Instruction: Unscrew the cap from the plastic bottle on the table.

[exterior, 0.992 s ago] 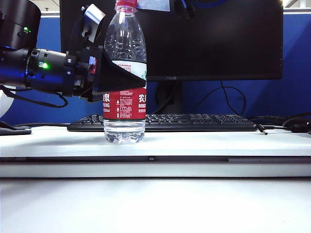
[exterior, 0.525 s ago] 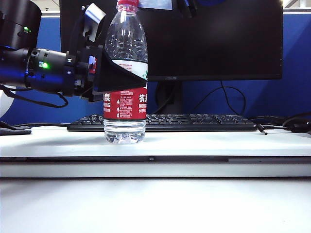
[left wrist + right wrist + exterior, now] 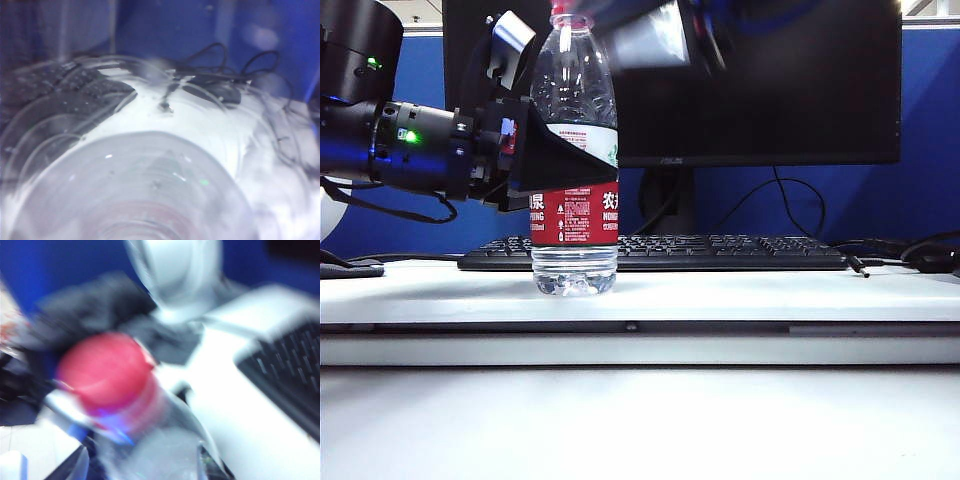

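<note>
Standing upright on the table [image 3: 740, 290], just in front of the keyboard [image 3: 720, 252], the bottle [image 3: 575, 215] has its long axis vertical, so your cap [image 3: 102, 371] sits at the very top, still on the neck. In the exterior view only a sliver of red shows at the frame's upper edge. That cap is what the coming move turns on, and it lies about level with the right claw [image 3: 645, 35], which hangs blurred at the top of the exterior view, just beside the neck and off to its right. You cannot tell from these pictures whether that claw is open or closed; its wrist view shows the cap close and free of any finger. The left claw [image 3: 555, 150] comes in from the left and is clamped on the bottle's middle, above the red label. You have the right arm nearer the cap; approach it from the side, with the claw nearly level.
</note>
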`<action>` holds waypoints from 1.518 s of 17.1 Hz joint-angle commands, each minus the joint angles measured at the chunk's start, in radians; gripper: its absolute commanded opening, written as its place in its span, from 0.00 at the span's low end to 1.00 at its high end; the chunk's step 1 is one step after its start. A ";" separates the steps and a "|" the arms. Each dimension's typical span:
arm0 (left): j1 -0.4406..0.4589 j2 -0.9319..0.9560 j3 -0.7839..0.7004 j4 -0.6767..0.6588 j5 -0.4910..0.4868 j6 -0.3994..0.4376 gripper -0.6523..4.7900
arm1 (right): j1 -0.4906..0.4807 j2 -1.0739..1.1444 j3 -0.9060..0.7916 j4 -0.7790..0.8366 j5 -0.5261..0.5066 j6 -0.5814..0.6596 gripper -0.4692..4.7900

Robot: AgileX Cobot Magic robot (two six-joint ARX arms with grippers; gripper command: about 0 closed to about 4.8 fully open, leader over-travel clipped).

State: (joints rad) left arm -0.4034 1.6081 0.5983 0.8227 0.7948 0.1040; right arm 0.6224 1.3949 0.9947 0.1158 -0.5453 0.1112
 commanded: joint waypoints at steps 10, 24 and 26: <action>0.000 0.008 -0.008 -0.066 -0.018 -0.003 0.70 | 0.110 -0.176 0.005 -0.013 0.458 0.027 0.84; 0.000 0.008 -0.008 -0.067 -0.024 -0.009 0.70 | 0.500 0.002 0.007 0.330 1.228 0.047 1.00; 0.000 0.008 -0.008 -0.066 -0.024 -0.008 0.70 | 0.499 0.011 0.006 0.338 1.250 0.050 1.00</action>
State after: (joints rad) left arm -0.4046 1.6081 0.5983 0.8227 0.7822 0.1028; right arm 1.1210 1.4025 0.9981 0.4301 0.6926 0.1574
